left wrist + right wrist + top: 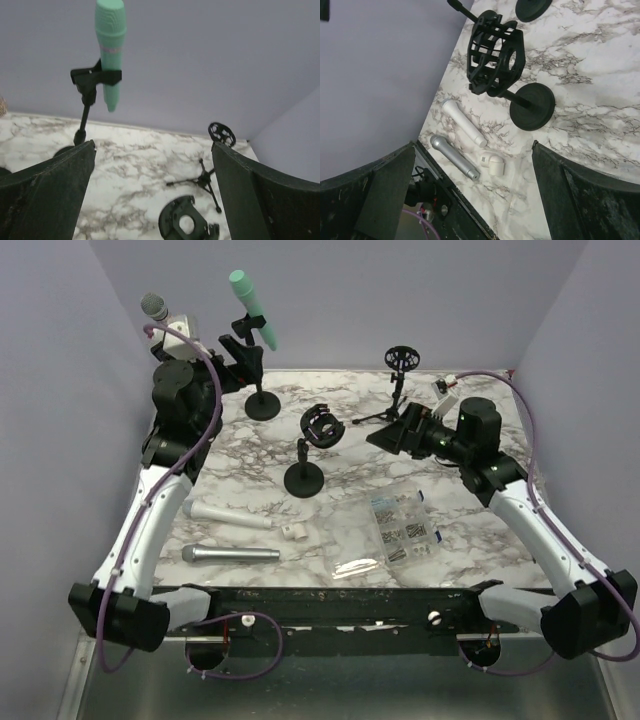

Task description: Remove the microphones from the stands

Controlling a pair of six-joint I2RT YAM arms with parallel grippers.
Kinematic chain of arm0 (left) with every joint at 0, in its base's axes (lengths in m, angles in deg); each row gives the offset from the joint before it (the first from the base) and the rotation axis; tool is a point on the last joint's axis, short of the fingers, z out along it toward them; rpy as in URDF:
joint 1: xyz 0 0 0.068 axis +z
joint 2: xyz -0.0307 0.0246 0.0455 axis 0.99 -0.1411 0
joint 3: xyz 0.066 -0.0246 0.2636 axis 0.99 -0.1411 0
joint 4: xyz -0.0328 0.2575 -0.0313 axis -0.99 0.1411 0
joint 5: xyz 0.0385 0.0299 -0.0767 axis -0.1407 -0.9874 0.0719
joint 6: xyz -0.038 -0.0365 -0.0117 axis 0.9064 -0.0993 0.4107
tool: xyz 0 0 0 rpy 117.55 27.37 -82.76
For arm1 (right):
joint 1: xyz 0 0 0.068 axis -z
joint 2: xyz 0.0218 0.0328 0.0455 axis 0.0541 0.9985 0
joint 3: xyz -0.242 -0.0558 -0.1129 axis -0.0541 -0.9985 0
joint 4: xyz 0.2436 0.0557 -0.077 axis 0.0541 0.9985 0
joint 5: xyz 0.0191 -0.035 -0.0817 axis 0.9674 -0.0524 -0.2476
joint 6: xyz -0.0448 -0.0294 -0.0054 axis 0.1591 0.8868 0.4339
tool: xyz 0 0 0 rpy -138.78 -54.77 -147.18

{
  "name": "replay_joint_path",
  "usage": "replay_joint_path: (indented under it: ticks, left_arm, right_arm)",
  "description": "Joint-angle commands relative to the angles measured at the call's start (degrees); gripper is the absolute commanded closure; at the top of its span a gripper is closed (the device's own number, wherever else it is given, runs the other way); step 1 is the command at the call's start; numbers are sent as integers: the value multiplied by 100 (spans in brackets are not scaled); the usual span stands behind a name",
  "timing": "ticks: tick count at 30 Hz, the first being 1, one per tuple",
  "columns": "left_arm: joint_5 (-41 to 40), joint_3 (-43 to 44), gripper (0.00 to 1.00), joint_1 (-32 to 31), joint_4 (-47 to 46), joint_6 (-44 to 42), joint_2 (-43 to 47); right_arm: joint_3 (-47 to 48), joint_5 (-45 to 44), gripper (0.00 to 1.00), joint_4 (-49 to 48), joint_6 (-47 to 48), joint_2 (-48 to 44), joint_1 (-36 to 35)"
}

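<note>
Left hand (153,150) sits closest, its matte black fingers (50,190) spread wide and aimed at the stand, presumably lining up a grab. Right hand (473,147) is likewise spread, pinching nothing, looking down on an empty shock mount (495,52). Glossy marbled tabletop (470,530) carries everything. Far left on it, a thin black stand (263,405) rises from a round base; its clip (96,76) clamps the mint-green mic (110,50) mid-body, head-up, apart from both hands. Smooth and tapered, it should slide out upward.
</note>
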Motion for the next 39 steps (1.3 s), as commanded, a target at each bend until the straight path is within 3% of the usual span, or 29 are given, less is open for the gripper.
replay_joint_path:
  ticks: [1, 7, 16, 23, 28, 33, 39]
  left_arm:
    - [-645, 620, 2, 120, -1542, -385, -1023]
    - [-957, 2142, 2, 124, -1718, -995, -2563]
    - [-1253, 3109, 2, 240, -3037, -1465, -4195]
    - [-1547, 3591, 10, 282, -3552, -1356, -5084]
    - [-1567, 3507, 23, 281, -4089, -1560, -5334]
    - [-1298, 3376, 50, 280, -4365, -1908, -5324]
    - [-1101, 2676, 68, 280, -4527, -2102, -4748]
  right_arm:
    - [-60, -130, 0, 490, 216, -547, 6]
    - [109, -604, 0, 1126, 685, -714, 8]
    - [453, -803, 0, 1325, 936, -439, 16]
    - [578, -908, 0, 1396, 968, -165, 17]
    - [575, -1016, 0, 1440, 988, -60, 17]
    - [660, -1102, 0, 1492, 997, 4, 16]
    - [733, -1127, 0, 1514, 1024, -21, 16]
